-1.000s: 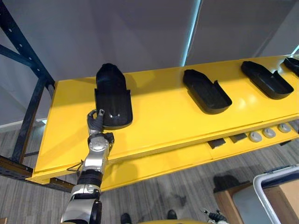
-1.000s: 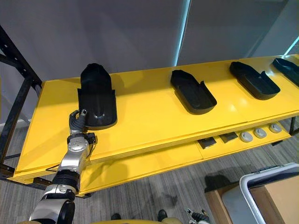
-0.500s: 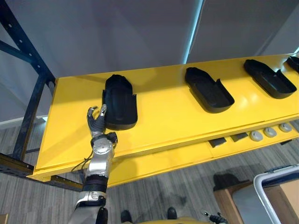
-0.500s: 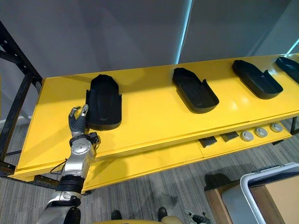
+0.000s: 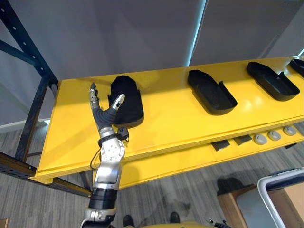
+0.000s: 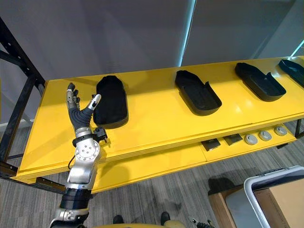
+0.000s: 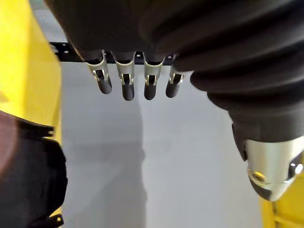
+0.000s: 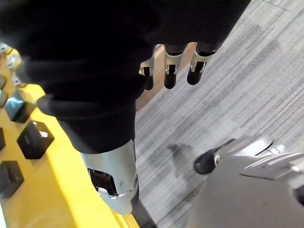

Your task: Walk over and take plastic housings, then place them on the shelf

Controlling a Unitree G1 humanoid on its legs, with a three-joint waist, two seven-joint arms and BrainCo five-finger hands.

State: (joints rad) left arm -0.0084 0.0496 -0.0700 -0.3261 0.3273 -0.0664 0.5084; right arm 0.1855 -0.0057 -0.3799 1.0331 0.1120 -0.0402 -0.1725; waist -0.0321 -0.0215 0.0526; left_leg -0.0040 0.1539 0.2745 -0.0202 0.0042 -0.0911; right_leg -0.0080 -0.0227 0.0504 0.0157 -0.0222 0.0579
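Left hand (image 5: 105, 117): fingers spread, empty, just beside housing (image 5: 129, 100)
Housing: lies on shelf (image 5: 175, 118), left end
Right hand (image 8: 170, 66): fingers relaxed, above floor (image 8: 247, 76)

The left hand (image 5: 105, 117) lets go of the leftmost plastic housing (image 5: 128, 100), which settles flat, and lifts open at its eight o'clock.
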